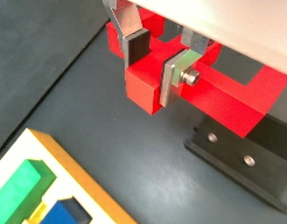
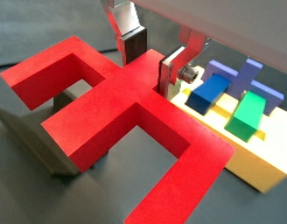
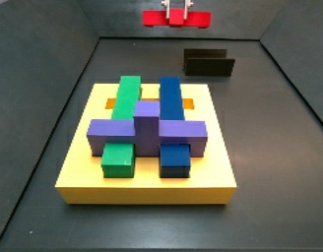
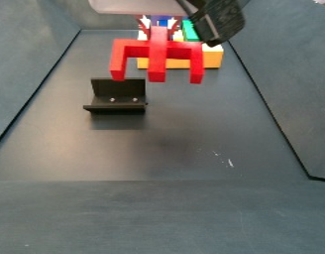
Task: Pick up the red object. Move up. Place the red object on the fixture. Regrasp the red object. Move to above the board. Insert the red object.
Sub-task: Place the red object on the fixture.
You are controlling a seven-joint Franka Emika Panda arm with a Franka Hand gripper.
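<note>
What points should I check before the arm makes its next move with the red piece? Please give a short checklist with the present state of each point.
1. Grip: the gripper is shut on the red piece, its fingers on the middle prong. Ok.
2. Height: in a side view the red piece hangs in the air, off the floor. Ok.
3. Fixture: the fixture stands bare, nothing on it. Ok.
4. Position over the fixture: in a side view the piece is above and a little to the side of it; exact alignment cannot tell.
5. Board: the yellow board carries green, blue and purple blocks; a free slot for the red piece cannot tell.
</note>
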